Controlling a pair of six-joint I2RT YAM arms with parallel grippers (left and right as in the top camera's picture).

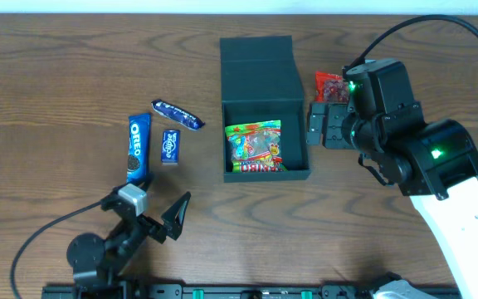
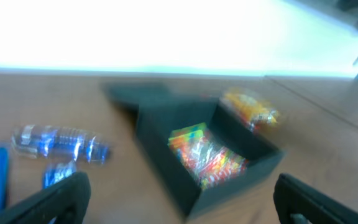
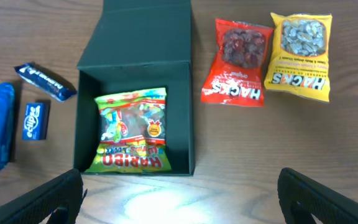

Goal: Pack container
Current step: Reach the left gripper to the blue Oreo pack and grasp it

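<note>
Container (image 1: 256, 71) open with gummy bag (image 1: 254, 147) inside, left hand (image 2: 179, 202) wide, right hand (image 3: 185, 199) wide, both empty

Container (image 1: 265, 175) in the centre, lid (image 1: 256, 66) lying open on its far side, Haribo bag (image 1: 254, 148) inside. Left: Oreo pack (image 1: 139, 148), small pack (image 1: 170, 145) just right of it, wrapped bar (image 1: 177, 115) farther back. Right: Hacks bag (image 3: 238, 62), second Hacks bag (image 3: 299, 57) right of it, seemingly touching.

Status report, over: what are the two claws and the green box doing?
Left gripper open, empty. Right gripper open, empty, beside the container. Container lid open, Haribo bag inside. Nothing blocking its opening.
</note>
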